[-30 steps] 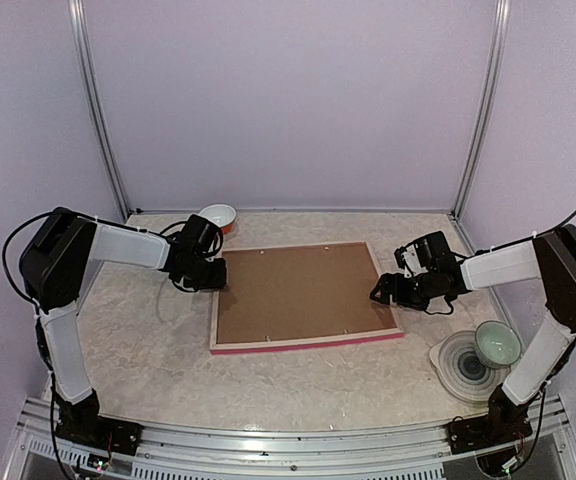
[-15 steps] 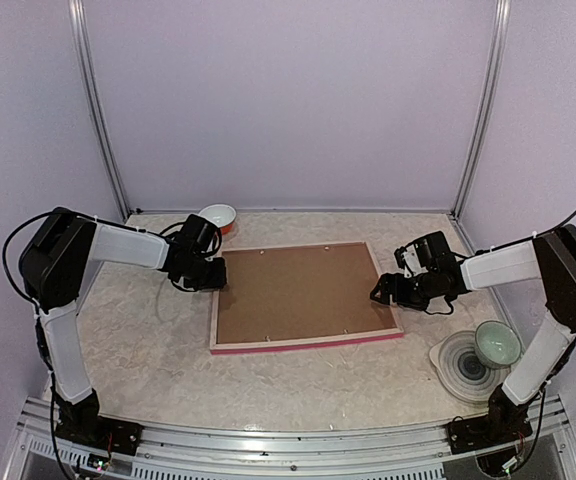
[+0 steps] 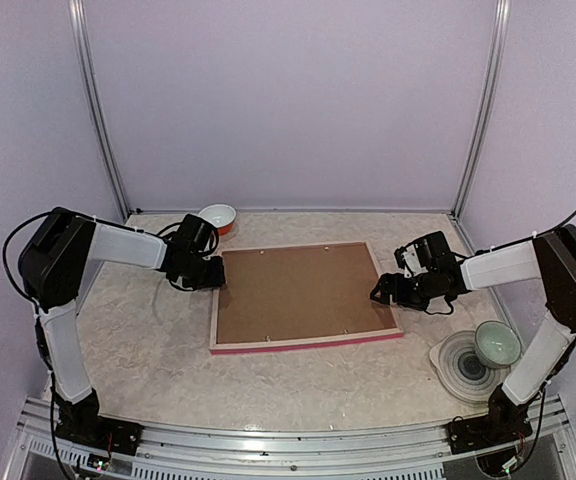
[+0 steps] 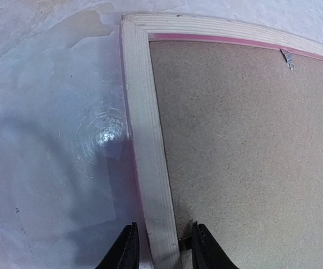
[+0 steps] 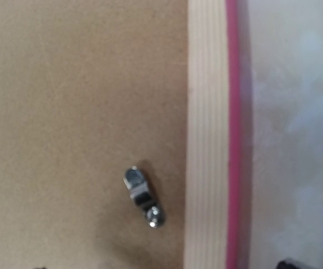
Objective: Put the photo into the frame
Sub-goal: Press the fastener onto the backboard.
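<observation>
Astride left rail of frame (image 4: 142, 112): left gripper (image 4: 164, 249), jaws part-open, slim gaps either side. Over right rail: right gripper (image 3: 379, 294), jaws wide, holding nothing. Backing board (image 3: 303, 295) inside frame.

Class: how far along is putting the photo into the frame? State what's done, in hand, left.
Done: the backing board sits in the face-down frame; no photo shows. In hand: the left gripper, jaws astride the frame's edge; the right gripper hangs open over a clip. Left: probably securing clips, turning it over.
</observation>
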